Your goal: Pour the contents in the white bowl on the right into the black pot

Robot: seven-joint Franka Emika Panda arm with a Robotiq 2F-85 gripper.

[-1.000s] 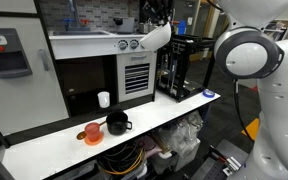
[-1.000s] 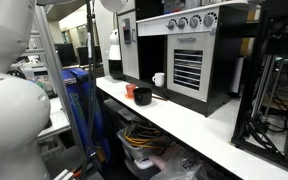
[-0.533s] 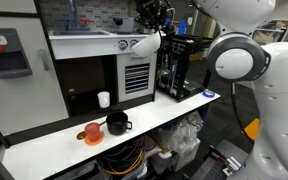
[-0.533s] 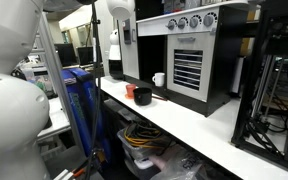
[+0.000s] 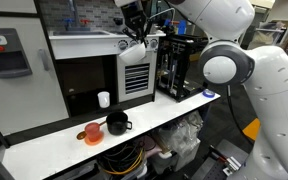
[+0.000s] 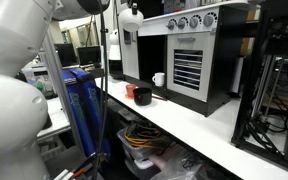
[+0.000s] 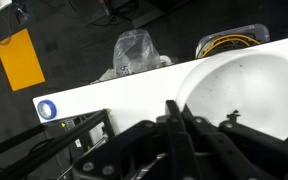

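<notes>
My gripper (image 7: 174,110): clamped tight on the white bowl (image 7: 239,90), at its rim.
Bowl: I hold it high, tilted.
Black pot (image 5: 116,123): on the counter (image 5: 44,145), just beside the orange cup (image 5: 92,133).

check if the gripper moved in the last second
yes: the gripper, holding the bowl, has shifted left in an exterior view, away from the black rack to above the oven vent

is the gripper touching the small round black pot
Apart. An exterior view shows the gripper high up, the small round black pot far below on the white counter.
</notes>
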